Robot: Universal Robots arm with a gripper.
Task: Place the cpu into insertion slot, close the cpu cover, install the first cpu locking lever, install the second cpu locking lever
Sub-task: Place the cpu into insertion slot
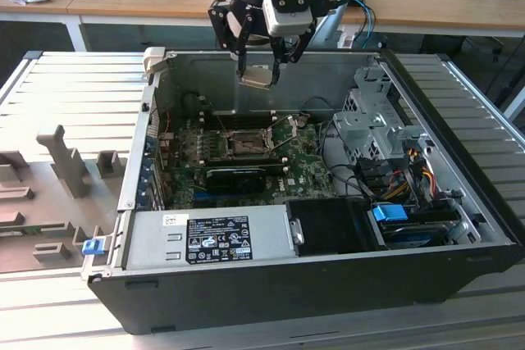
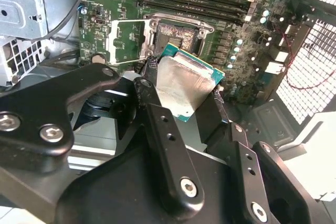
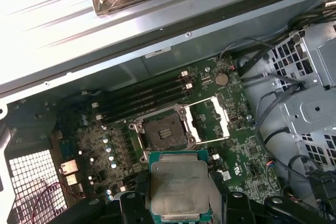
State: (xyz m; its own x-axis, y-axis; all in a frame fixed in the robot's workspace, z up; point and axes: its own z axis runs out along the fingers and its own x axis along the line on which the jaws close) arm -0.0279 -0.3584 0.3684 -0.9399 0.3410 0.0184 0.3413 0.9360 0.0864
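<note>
My gripper (image 1: pixel 257 76) hangs above the open computer case, shut on the cpu (image 1: pixel 257 79), a flat square chip with a silver-grey top. Both wrist views show the cpu (image 2: pixel 181 85) (image 3: pixel 179 184) pinched by its edges between the black fingers (image 2: pixel 157 114), well clear of the board. Below it on the green motherboard lies the insertion slot (image 1: pixel 245 143) (image 2: pixel 176 36) (image 3: pixel 164 132), dark, square and bare. The cpu cover (image 2: pixel 126 40) (image 3: pixel 212 118), a thin metal frame, is swung open beside the slot.
Long black memory slots (image 3: pixel 142 100) run beside the socket. A black card (image 1: pixel 238 176) lies in front of it, then the grey power supply (image 1: pixel 209 239). The drive cage (image 1: pixel 373 125) and cables (image 1: pixel 410 178) are on the exterior view's right. A grey moulded tray (image 1: pixel 49 194) lies outside the case.
</note>
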